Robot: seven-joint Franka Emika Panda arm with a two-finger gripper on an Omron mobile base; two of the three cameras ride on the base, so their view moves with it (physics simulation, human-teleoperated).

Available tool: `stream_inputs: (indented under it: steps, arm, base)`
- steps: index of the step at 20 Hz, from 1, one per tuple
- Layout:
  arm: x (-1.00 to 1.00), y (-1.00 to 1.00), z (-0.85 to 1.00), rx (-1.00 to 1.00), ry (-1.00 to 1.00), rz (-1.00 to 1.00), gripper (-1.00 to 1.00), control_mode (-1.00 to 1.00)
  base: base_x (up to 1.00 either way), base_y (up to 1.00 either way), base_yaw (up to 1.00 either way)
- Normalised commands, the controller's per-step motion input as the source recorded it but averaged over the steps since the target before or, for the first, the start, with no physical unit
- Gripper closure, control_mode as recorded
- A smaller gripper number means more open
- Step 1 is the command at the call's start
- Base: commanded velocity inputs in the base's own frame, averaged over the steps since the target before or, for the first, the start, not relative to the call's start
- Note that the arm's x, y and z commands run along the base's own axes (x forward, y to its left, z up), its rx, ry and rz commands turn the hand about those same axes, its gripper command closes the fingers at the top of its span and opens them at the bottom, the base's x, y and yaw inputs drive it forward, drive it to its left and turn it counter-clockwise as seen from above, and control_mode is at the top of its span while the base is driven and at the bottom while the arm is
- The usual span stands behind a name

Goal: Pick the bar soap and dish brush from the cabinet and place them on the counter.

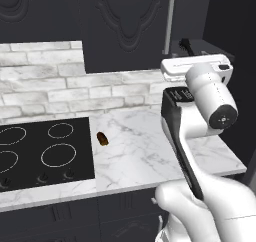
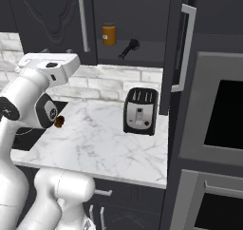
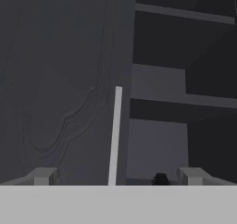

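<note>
Looking at the open black wall cabinet (image 2: 142, 15), the small black dish brush (image 2: 129, 48) with its thin handle lies on the dark inner shelf (image 2: 142, 60), near a little amber jar (image 2: 109, 34). The white robot arm's tool (image 3: 118, 176) is up in front of the cabinet, its two fingers wide apart and holding nothing. A long silver bar handle (image 3: 115, 135) on the closed carved door (image 3: 55, 79) stands just ahead of it. I can see the brown bar soap on the counter. The white marble tabletop (image 2: 95, 138) has a black toaster (image 2: 140, 111) and the small dark brown bar soap beside the black cooktop (image 1: 45, 153). The bar soap has been moved down already, so only the dish brush pick is still to do.
</note>
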Motion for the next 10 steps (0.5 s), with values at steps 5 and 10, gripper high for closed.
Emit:
stream_inputs:
  steps: [5, 10]
  arm:
    - [0.28, 0.07, 0.0, 0.0, 0.03, 0.0, -1.0, -1.0]
    - [0.25, 0.06, 0.0, 0.0, 0.02, 0.0, -1.0, -1.0]
  base:
    - [0.0, 0.0, 0.0]
    - [0.0, 0.0, 0.0]
